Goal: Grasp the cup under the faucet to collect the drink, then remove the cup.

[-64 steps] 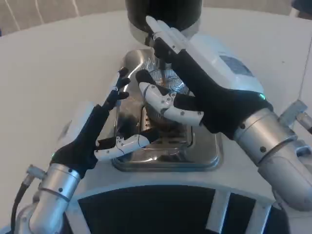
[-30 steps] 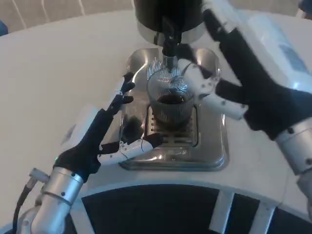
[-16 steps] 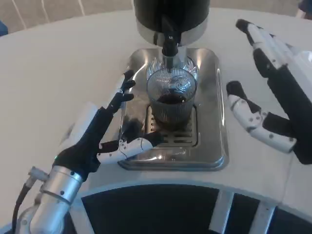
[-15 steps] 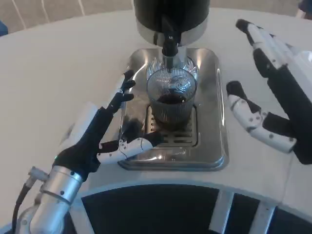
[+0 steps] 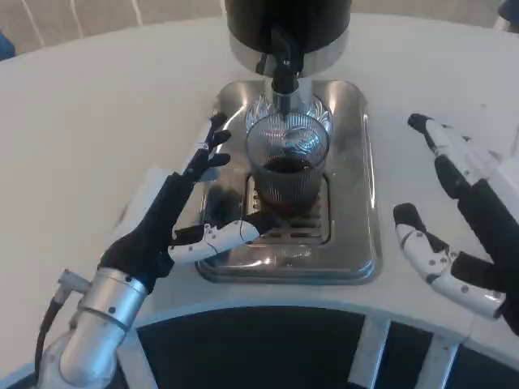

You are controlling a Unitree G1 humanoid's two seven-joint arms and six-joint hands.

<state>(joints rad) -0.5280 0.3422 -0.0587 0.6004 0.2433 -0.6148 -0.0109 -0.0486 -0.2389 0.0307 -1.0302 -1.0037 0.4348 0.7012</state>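
A ribbed clear cup (image 5: 285, 167) holding dark drink stands on the grate of a shiny metal drip tray (image 5: 357, 203), directly below the black faucet (image 5: 284, 58) of the dark dispenser (image 5: 287, 24). My left hand (image 5: 180, 212) lies open just left of the cup, fingers spread along the tray's left side, thumb reaching toward the cup's base without gripping it. My right hand (image 5: 462, 235) hovers open over the table to the right of the tray, well apart from the cup.
The white table (image 5: 97, 113) spreads around the tray. A dark panel with white struts (image 5: 268, 348) runs along the near edge below the tray.
My right hand has pulled back from the faucet and cup, swinging right and toward me until it is off the tray. The left hand has barely moved. The cup stays in place.
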